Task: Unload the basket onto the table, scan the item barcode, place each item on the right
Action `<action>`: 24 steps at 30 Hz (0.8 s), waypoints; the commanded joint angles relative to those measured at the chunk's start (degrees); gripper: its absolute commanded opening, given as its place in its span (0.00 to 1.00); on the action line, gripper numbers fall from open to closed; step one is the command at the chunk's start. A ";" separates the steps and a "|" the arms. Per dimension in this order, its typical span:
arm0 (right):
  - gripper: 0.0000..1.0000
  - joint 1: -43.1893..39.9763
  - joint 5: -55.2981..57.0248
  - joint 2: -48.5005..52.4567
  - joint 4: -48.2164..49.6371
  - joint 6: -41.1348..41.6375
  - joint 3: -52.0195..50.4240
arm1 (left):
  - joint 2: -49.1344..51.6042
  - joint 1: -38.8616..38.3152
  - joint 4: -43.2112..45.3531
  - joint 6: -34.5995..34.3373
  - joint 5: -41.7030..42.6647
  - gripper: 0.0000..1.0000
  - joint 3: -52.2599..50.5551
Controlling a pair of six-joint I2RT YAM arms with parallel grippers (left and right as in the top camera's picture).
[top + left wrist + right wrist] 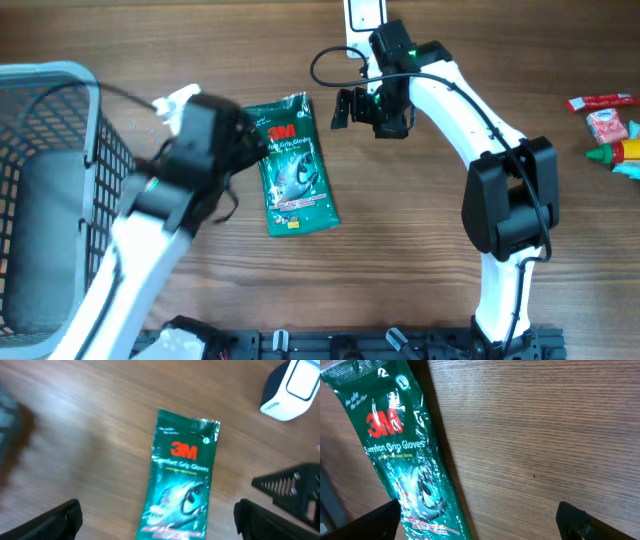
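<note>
Left gripper point(161, 524): jaws spread wide, nothing held, poised high up by the upper left edge of the glove packet point(182, 475). Right gripper point(480, 525): likewise wide and empty, just beside the packet's top right corner, well away from the left wrist. Still, a risk of finger-to-finger contact if both close in on the packet together. Glove packet point(293, 165): green, glossy, lying flat on the wooden table point(420, 250) between the two arms, printed front up. No barcode visible on that face; probably on the underside, though the blurred lower edge leaves this unsettled. Likely faults: fingertips scraping the tabletop on a thin flat target; slick film sliding away instead of lifting; a corner pinch letting the pack droop or fold over the code; presentation front-first, with no read; glare off the foil. Scanner point(362, 12): white, at the far table edge behind the right arm, so a carry toward it passes near that arm and its cable point(330, 62). Basket point(60, 75): far left, clear of the path.
</note>
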 commanded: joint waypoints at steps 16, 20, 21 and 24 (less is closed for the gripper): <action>1.00 0.44 -1.16 -0.04 0.46 0.02 -0.09 | 40.19 18.03 20.24 3.74 35.87 1.00 -0.55; 1.00 0.44 -1.18 -0.04 0.63 0.13 -0.09 | 44.98 17.99 23.43 3.72 39.76 0.95 -0.55; 1.00 0.44 -1.16 -0.04 0.61 0.79 -0.09 | 45.81 17.99 23.87 3.69 40.37 0.94 -0.55; 1.00 0.44 -1.14 -0.04 0.61 1.99 -0.09 | 46.53 17.70 23.82 3.72 40.57 0.91 -0.76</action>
